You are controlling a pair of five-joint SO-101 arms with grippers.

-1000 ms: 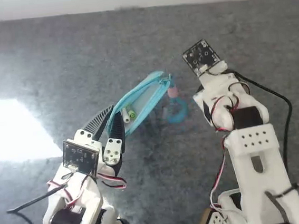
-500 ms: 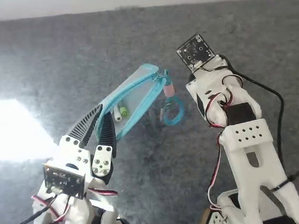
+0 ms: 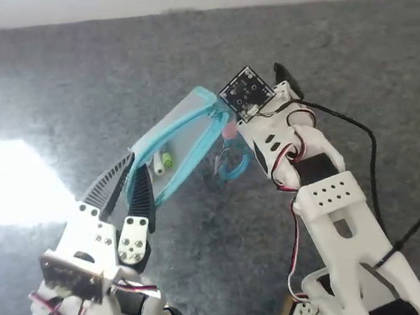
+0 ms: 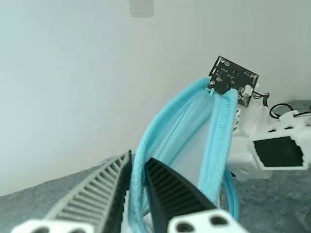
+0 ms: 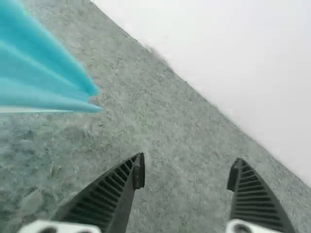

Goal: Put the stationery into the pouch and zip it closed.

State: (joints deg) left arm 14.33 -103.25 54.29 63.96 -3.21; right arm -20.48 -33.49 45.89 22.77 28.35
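At the pouch's (image 3: 182,141) near end, the left gripper (image 3: 138,164) pinches the blue rim, with the stationery (image 3: 162,162) inside. Its long axis runs to the far end. The right gripper (image 5: 189,162) is nearer that end, jaws spread, with the pouch tip beside them, not between.

Clear pouch (image 3: 185,134) with blue zipper trim, tilted up off the tabletop (image 3: 53,76)
Zipper's open, two pens (image 3: 162,161) sitting inside near the gripped end.
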